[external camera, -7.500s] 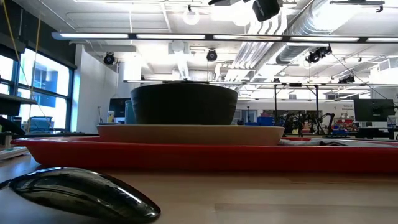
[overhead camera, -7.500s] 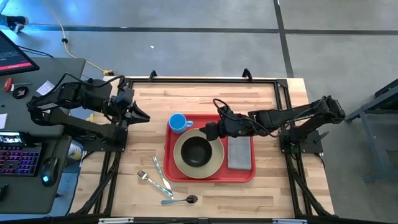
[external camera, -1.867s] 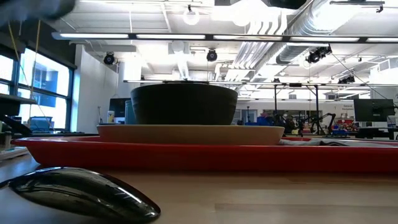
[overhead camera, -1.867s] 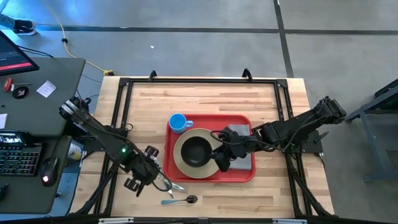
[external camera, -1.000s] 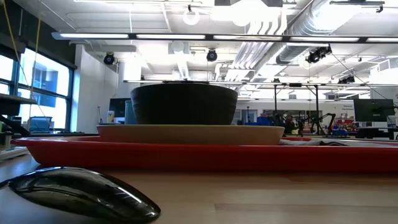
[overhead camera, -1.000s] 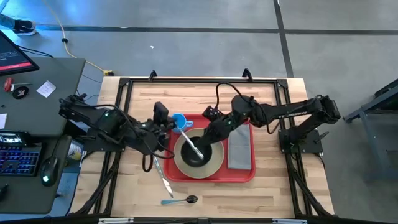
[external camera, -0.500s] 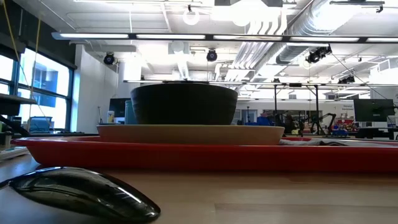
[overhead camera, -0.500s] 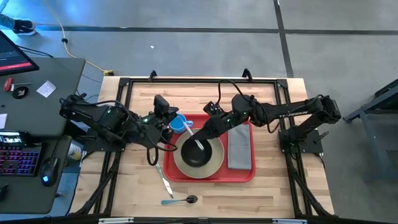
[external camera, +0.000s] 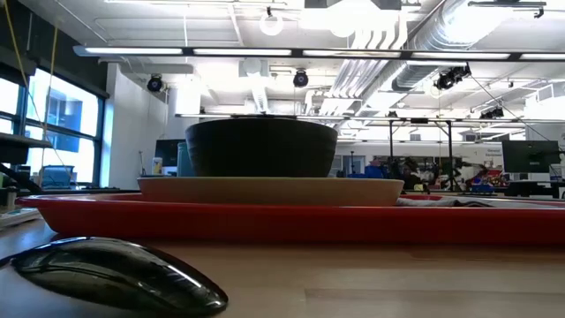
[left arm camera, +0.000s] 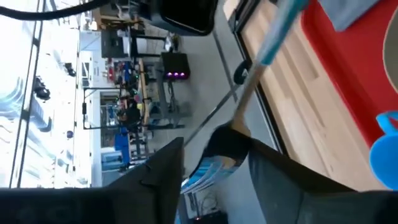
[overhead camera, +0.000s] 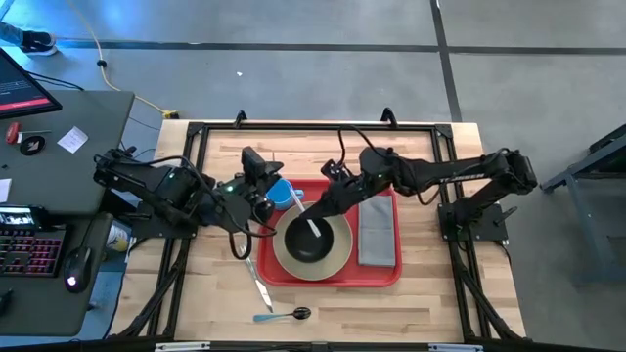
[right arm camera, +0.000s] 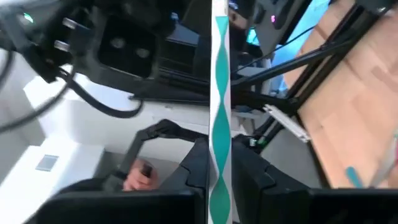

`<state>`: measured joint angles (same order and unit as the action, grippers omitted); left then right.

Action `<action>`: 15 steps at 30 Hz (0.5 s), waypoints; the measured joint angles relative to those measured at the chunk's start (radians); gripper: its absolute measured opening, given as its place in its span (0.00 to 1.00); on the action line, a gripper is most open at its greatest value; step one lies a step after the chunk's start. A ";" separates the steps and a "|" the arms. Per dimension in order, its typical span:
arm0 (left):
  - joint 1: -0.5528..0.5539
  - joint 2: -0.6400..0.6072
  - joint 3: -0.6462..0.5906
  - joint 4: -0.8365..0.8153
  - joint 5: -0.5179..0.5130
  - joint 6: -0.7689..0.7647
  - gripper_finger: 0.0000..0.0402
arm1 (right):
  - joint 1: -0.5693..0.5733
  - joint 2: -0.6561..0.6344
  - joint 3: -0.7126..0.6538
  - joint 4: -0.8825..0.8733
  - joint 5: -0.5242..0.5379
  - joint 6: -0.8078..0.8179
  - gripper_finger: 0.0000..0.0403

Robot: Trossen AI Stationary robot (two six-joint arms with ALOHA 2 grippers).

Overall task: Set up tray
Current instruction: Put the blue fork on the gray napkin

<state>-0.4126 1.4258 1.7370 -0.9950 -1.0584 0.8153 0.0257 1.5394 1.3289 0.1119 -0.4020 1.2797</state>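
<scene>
Your site: robotics lab. Exposed ceiling ducts [external camera: 459, 35], strip lights [external camera: 265, 51], test rigs [external camera: 424, 150], desk keyboard [overhead camera: 29, 256].

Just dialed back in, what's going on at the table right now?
Both arms meet at the red tray. The right claw is shut on a teal-and-white striped utensil, holding it over the dark bowl on the beige plate. The left claw sits by the blue cup at the tray's edge. A grey cloth lies on the tray; another teal utensil and a spoon lie on the table.
</scene>
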 joint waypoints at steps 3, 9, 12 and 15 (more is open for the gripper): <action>0.000 0.000 0.000 0.011 0.000 -0.051 0.58 | 0.001 0.002 0.000 -0.012 0.023 -0.042 0.08; -0.003 -0.003 0.004 -0.076 0.160 -0.366 0.66 | -0.015 -0.012 -0.006 -0.012 0.096 -0.068 0.08; 0.000 -0.001 0.002 -0.122 0.210 -0.426 0.69 | -0.026 -0.031 -0.003 0.044 0.080 -0.049 0.08; 0.000 -0.003 0.002 -0.131 0.207 -0.497 0.70 | -0.030 -0.055 -0.003 -0.024 0.079 -0.068 0.08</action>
<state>-0.4126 1.4231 1.7393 -1.1260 -0.8511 0.3183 -0.0038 1.4842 1.3262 0.0880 -0.3232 1.2116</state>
